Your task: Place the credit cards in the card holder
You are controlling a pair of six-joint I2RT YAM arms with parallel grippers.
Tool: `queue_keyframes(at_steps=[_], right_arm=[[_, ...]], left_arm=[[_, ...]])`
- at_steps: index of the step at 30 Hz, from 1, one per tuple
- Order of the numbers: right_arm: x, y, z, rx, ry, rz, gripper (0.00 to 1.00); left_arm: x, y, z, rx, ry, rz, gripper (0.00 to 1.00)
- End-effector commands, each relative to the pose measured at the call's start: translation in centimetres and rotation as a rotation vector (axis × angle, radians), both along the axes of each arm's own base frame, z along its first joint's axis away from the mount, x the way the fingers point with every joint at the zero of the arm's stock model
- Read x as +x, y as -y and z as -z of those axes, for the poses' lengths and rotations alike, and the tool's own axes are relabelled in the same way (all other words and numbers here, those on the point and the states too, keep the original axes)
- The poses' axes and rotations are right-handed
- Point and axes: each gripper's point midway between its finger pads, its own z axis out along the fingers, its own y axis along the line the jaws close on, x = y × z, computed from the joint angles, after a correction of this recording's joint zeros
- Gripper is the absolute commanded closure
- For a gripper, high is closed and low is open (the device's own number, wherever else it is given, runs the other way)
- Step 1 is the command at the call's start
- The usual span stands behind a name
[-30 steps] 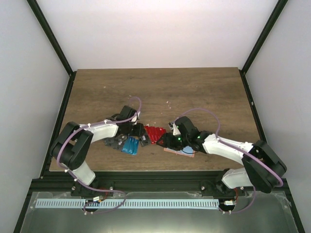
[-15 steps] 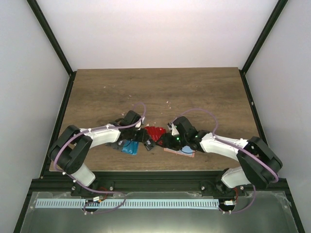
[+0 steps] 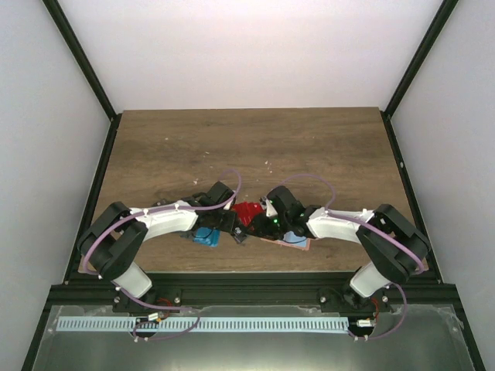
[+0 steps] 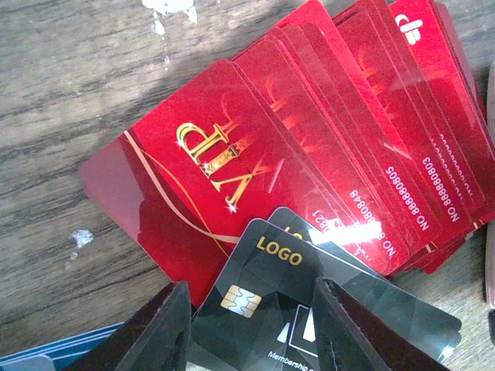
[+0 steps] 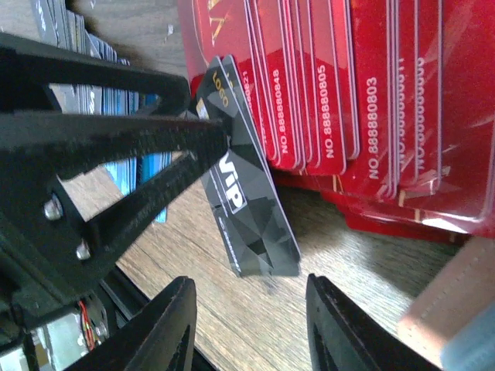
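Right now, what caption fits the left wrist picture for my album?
Left gripper holds dark cards over a fan of shiny red cards on the wooden table.

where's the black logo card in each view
top external: black card, a dark sliver between both grippers, below the red cards.
left wrist: bottom centre, between the fingers.
right wrist: centre, tilted, beside the other arm's fingers.
Shared landmark: the fanned red cards.

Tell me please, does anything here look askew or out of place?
The red cards lie in a loose slanted fan rather than a squared stack, and two black cards rest crookedly over its edge. White specks litter the wooden table nearby.
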Motion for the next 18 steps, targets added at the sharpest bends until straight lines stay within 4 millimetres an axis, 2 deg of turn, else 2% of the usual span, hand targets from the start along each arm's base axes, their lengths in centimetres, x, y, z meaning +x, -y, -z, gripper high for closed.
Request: queue_keyframes(at_steps=[1,11,18], right_arm=[[1.3,-1.6,-1.2,0.027,0.047,-0.010,0.61],[1.7,-2.4,0.0,-0.034,0.046,-0.030,0.70],[1.9,-0.8,1.0,-0.131,0.073,-0.005,0.64]], left_arm=[[0.3,0.3,-1.3,0.003,0.034,0.004,0.54],[-0.1,1.0,-0.9,-0.025,0.020,0.029,0.54],[-0.1,1.0,-0.7,-0.021,0.019,0.037,0.54]])
